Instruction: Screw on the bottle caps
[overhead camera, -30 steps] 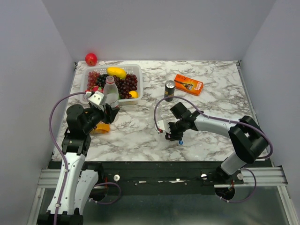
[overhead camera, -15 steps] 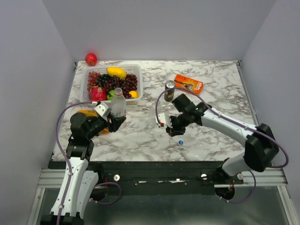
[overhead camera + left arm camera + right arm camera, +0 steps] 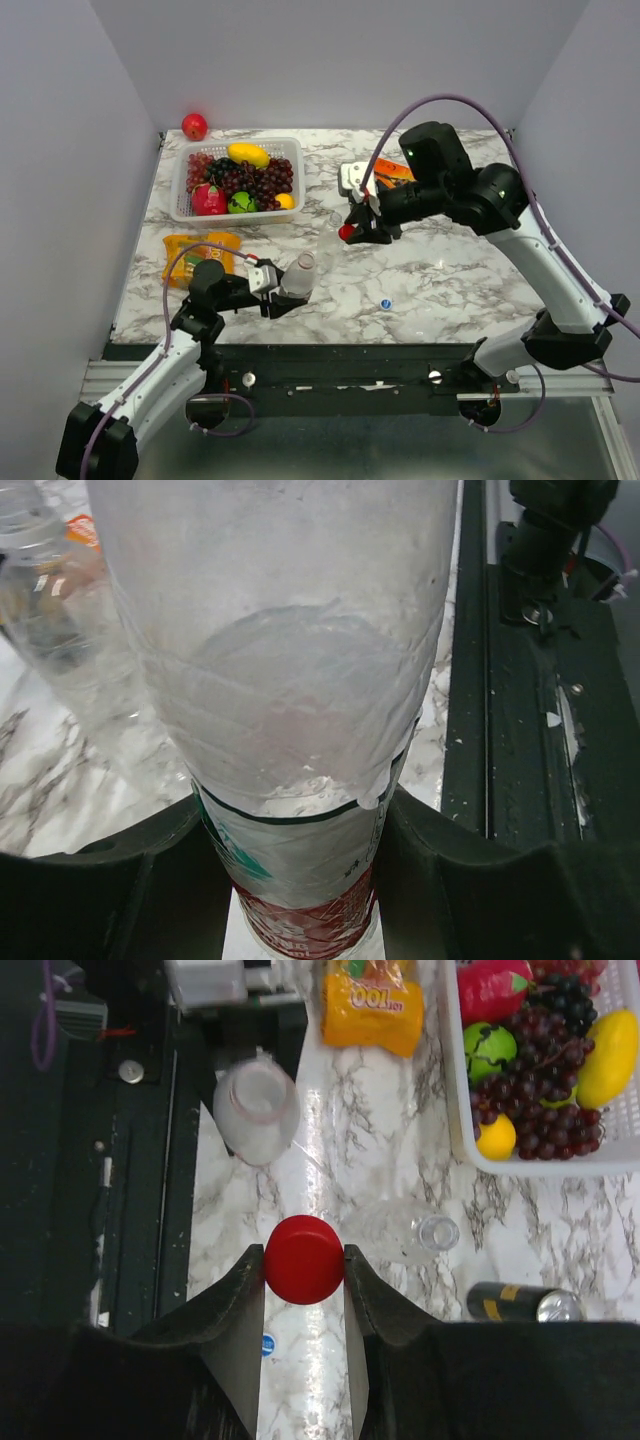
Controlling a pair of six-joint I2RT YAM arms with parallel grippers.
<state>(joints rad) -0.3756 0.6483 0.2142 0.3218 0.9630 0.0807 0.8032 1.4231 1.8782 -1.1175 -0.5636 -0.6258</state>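
Observation:
My left gripper (image 3: 280,291) is shut on the red-and-white labelled bottle (image 3: 298,276) and holds it tilted above the table's front left. In the left wrist view the labelled bottle (image 3: 300,730) fills the frame between the fingers (image 3: 440,880). The plain bottle (image 3: 328,246) stands open-mouthed mid-table; it also shows in the right wrist view (image 3: 405,1230). My right gripper (image 3: 348,231) is shut on the red cap (image 3: 304,1259), raised above the table beside the plain bottle. The blue cap (image 3: 385,303) lies on the marble; it also shows in the right wrist view (image 3: 268,1343).
A white basket (image 3: 292,150) of fruit stands at the back left, with a red apple (image 3: 194,126) behind it. An orange packet (image 3: 190,246) lies at the left. A dark drink can (image 3: 520,1303) and an orange box (image 3: 392,170) are behind my right gripper.
My left arm brought the labelled bottle from beside the basket forward and right to the table's front. My right arm rose and moved back with the red cap. The blue cap stayed put.

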